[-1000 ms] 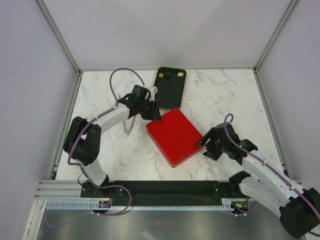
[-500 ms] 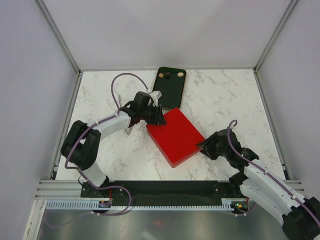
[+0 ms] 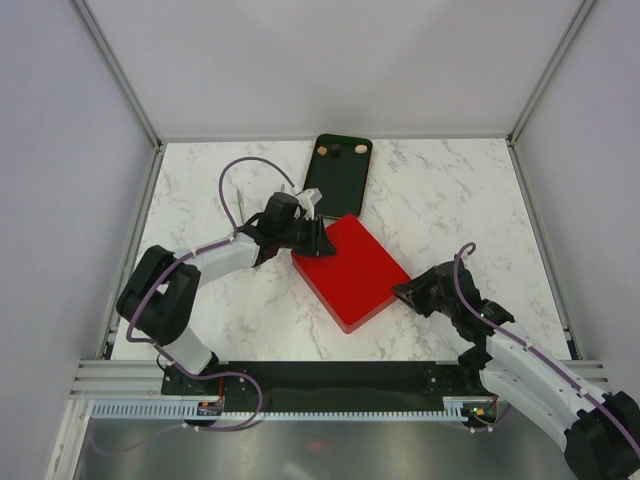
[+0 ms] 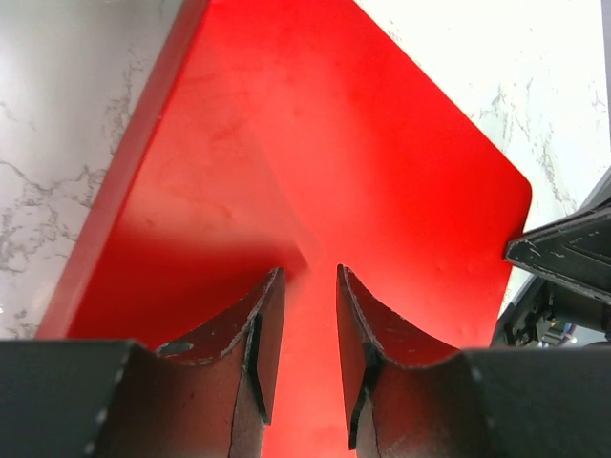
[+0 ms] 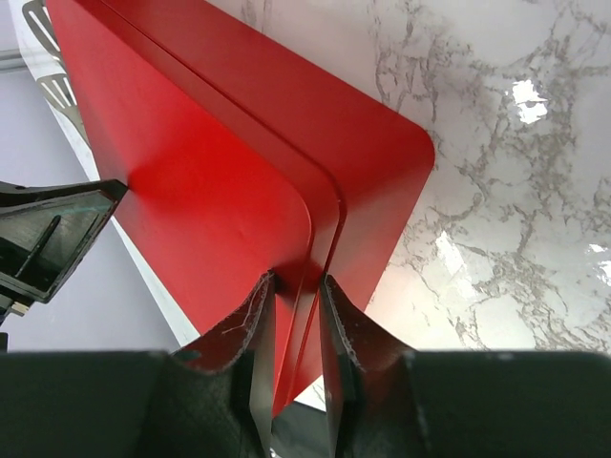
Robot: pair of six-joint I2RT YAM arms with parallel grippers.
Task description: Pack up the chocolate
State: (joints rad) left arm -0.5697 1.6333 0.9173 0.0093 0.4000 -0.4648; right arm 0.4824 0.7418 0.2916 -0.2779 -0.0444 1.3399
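A glossy, rectangular red box point(image 3: 350, 270) with rounded corners lies closed and turned at an angle on a white marble-patterned table point(image 3: 450, 200). Two black robot grippers meet it at opposite corners.

The left gripper point(image 3: 322, 238) sits at the box's far left corner. In its wrist view, its two dark fingers point(image 4: 263, 324) stand a narrow gap apart. The red top fills that gap and spreads out ahead of the fingertips. It is not clear whether they are squeezing the box or only resting over it.

The right gripper point(image 3: 403, 290) is at the box's right-hand corner. Its wrist view shows its fingers point(image 5: 258, 324) drawn close together. The rounded corner, where the lid seam runs, is caught between the tips, and both tips look pressed against the red surface. The left gripper's black tip shows at the far side of the box, off to the left of this hand's view.

The chocolate point(image 3: 338, 152) is not in either hand. Three tiny pieces, two tan and one dark, sit in a row at the far end of a black rectangular tray point(image 3: 340, 190). The tray lies just beyond the left gripper, its near end right beside the box's far corner. The pieces are well apart from the right gripper, across the box from it.
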